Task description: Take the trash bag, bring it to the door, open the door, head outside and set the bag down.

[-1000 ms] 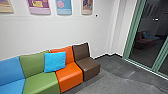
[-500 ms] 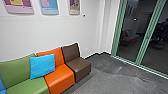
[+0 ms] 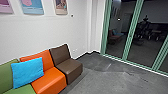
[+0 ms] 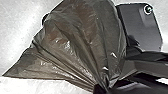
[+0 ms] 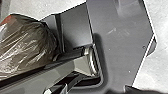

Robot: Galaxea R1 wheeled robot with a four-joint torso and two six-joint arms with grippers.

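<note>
- One white wall (image 3: pixel 45 31) behind one row of seats, with one upright column (image 3: pixel 94 27) by the glass.
- One grey floor (image 3: pixel 100 80), running from the seats to the glass.
- Two tall dark glass panes (image 3: pixel 120 27) and part of a third at the head view's right edge, set in green frames (image 3: pixel 131 30). Dim shapes show in the glass, too dark to name or count.
- Three seats in one row, touching side by side: one green (image 3: pixel 5 72), cut off by the head view's edge, one orange (image 3: pixel 51 77) and one brown (image 3: pixel 71 67).
- One trash bag (image 4: pixel 82 37), thin, dark and see-through, with reddish patches inside. It is at the left gripper (image 4: pixel 103 87), its folds fanning out from one tight bunch there.
- Three posters (image 3: pixel 33 6) high on the wall, spaced apart; the leftmost is cut off.
- One bright blue cushion (image 3: pixel 28 71), tilted against the green and orange seat backs.
- Two grippers: the left is clamped on the bag's bunched neck; for the right gripper (image 5: pixel 58 90), I cannot tell whether it is apart or together.
- One small dark spot (image 3: pixel 72 15) on the wall, below the posters.
</note>
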